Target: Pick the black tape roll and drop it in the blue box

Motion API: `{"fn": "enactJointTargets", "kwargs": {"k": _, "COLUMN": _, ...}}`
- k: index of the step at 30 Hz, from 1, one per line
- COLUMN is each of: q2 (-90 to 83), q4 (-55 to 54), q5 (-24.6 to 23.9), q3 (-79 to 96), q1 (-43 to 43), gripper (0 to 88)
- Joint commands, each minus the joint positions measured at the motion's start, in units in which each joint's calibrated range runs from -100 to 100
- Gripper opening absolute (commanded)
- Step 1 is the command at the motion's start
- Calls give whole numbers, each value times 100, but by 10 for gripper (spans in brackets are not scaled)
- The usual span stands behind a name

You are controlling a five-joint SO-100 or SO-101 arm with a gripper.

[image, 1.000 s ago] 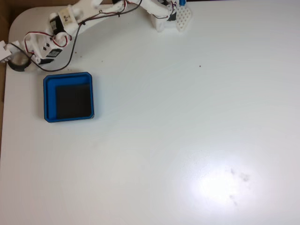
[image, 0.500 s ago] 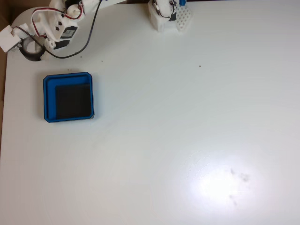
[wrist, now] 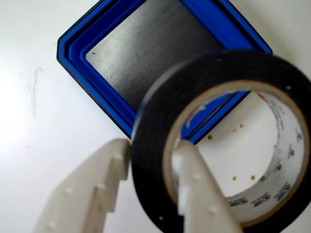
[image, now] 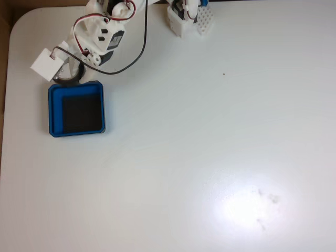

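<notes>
The white table [image: 210,136] carries the blue box [image: 76,109] near its left edge, bright-rimmed with a black floor. My gripper [wrist: 150,148] pinches the wall of the black tape roll [wrist: 150,126], glossy black with a pale printed core, raised just over the box's rim.

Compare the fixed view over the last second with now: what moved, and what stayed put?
The claw, shut on the black tape roll, swung from the table's far-left corner rightward and toward the blue box; the roll now hangs at the box's top edge in the fixed view, not yet over the floor. One finger sits inside the ring. The box and table stayed unchanged.
</notes>
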Motion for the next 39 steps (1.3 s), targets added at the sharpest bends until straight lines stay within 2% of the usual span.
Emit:
{"fn": "enactJointTargets", "kwargs": {"k": 1, "q2": -262, "q4": 19, "q5": -6, "q3": -57, "q1": -218, "gripper": 19}}
{"fn": "enactJointTargets", "kwargs": {"k": 9, "q2": 717, "q4": -229, "q5": 20, "q3": -120, "q1": -365, "gripper": 19}}
{"fn": "enactJointTargets", "kwargs": {"k": 17, "q2": 1486, "q4": -1532, "q5": 29, "q3": -120, "q1": -287, "gripper": 19}}
{"fn": "enactJointTargets", "kwargs": {"k": 39, "q2": 2222, "q4": -1590, "q5": -23, "q3": -120, "q1": -13, "gripper": 23}}
